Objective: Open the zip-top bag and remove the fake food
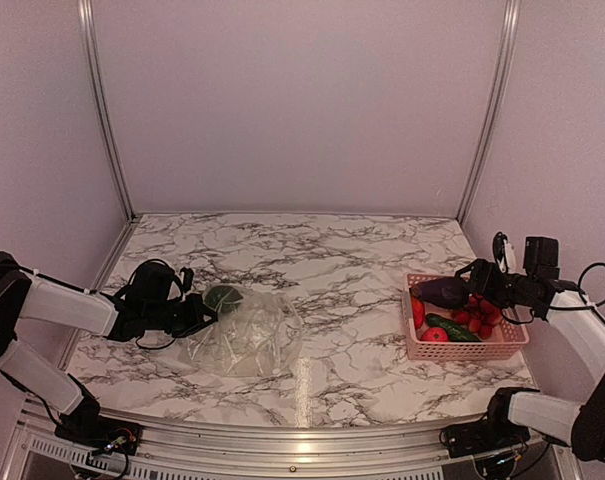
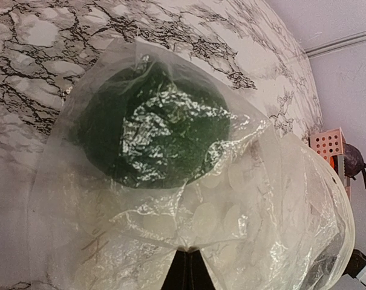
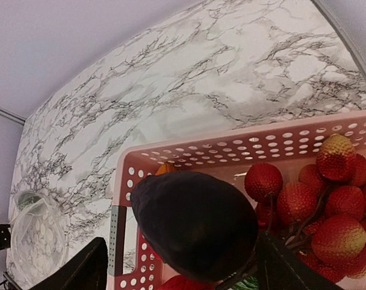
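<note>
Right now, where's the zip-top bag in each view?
Top external: zip-top bag lies left of centre, toward the near edge.
Left wrist: it fills most of the frame, with a green piece inside.
Right wrist: small, at the lower left edge.
Shared landmark: pink basket, at the right in the top view, at the right edge for the left wrist, and across the lower frame for the right wrist.

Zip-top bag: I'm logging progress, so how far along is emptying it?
Done: red pieces and a cucumber lie in the pink basket. In hand: the left gripper pinches the zip-top bag at its edge; the right gripper hangs over the basket, jaws spread, with a dark purple piece between them. Left: one dark green piece shows inside the bag.
</note>
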{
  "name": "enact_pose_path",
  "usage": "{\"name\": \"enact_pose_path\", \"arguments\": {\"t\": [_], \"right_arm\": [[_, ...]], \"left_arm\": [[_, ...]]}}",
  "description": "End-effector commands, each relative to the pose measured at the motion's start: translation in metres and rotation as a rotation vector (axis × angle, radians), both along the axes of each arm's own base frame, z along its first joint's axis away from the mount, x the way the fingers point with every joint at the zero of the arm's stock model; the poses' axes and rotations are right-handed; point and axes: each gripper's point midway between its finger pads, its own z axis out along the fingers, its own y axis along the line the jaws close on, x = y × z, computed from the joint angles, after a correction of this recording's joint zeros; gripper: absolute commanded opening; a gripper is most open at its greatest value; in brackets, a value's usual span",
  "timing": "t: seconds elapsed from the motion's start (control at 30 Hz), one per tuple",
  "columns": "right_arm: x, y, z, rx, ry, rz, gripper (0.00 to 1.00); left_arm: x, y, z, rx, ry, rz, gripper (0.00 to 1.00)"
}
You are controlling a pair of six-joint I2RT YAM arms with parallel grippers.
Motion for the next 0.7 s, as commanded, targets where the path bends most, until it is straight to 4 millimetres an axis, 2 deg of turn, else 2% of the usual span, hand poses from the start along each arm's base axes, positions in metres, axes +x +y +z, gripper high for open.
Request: {"name": "enact_pose_path", "arguments": {"t": [0.0, 0.13, 0.27, 0.37, 0.43, 0.6, 0.67], "right_arm": [[0.005, 0.003, 0.012, 0.006, -0.038, 0.034, 0.83], [0.010, 0.012, 0.023, 0.014, -0.069, 0.077, 0.83], [0.015, 0.037, 0.041, 0.013, -0.120, 0.155, 0.80], [0.018, 0.068, 0.052, 0.058, -0.149, 0.243, 0.77], [0.018, 0.098, 0.054, 0.088, -0.162, 0.325, 0.74], [0.014, 0.163, 0.049, 0.124, -0.153, 0.478, 0.66], [0.009, 0.191, 0.042, 0.141, -0.135, 0.536, 0.58]], "left_arm": [[0.008, -0.006, 0.008, -0.014, -0.029, -0.021, 0.00], [0.007, -0.007, 0.011, -0.019, -0.036, -0.028, 0.00], [0.007, -0.008, 0.014, -0.023, -0.047, -0.033, 0.00], [0.007, -0.009, 0.017, -0.029, -0.058, -0.041, 0.00], [0.007, -0.009, 0.019, -0.030, -0.065, -0.049, 0.00], [0.006, -0.010, 0.024, -0.028, -0.085, -0.062, 0.00], [0.005, -0.009, 0.027, -0.025, -0.097, -0.065, 0.00]]}}
